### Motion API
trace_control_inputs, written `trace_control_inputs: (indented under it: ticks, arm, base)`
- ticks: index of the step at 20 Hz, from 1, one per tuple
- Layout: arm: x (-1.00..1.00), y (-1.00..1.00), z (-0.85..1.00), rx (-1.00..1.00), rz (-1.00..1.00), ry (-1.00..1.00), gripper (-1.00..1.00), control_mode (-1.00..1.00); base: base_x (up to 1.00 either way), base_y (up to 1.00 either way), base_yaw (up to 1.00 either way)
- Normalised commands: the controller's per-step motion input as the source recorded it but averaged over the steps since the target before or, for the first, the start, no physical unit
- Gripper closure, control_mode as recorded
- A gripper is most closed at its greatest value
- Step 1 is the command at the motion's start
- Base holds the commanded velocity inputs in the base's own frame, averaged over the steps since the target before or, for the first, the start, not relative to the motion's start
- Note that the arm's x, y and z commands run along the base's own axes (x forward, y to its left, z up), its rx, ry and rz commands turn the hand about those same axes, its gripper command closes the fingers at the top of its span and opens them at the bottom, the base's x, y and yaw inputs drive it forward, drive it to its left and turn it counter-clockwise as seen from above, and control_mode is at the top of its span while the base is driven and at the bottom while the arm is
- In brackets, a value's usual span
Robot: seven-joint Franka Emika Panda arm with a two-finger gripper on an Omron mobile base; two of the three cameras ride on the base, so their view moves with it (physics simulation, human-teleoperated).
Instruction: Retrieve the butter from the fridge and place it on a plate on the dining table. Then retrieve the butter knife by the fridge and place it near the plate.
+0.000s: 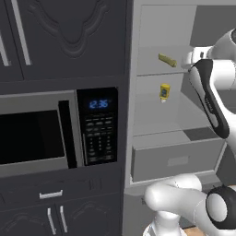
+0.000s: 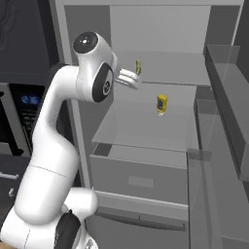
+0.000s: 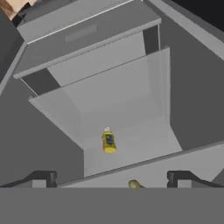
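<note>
The fridge stands open. On its upper shelf lies the butter, a small dull yellow-olive stick. My gripper hovers just in front of the butter, at the shelf's front edge. In the hand view the two fingertips stand wide apart, open and holding nothing. The butter peeks up between them, slightly right of centre, apart from both. The plate, the dining table and the butter knife are out of view.
A short yellow bottle stands on the middle shelf below. Under that is a closed grey drawer. The open fridge door with its bins flanks the right side. A black microwave sits left of the fridge.
</note>
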Motion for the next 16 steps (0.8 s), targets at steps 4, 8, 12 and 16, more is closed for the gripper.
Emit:
trace_control_inputs:
  ticks: [4, 8, 12, 16]
  arm:
    - [0.60, -0.01, 0.15, 0.00, 0.01, -0.03, -1.00, -1.00]
    - [0.57, 0.00, 0.06, 0.00, 0.05, 0.05, -1.00, -1.00]
    - [0.62, 0.00, 0.00, -0.02, 0.10, 0.02, -1.00, -1.00]
    - [0.72, -0.02, -0.12, 0.00, 0.12, 0.02, -1.00, -1.00]
  base:
    - [0.00, 0.00, 0.00]
    - [0.00, 0.00, 0.00]
    - [0.00, 0.00, 0.00]
    - [0.00, 0.00, 0.00]
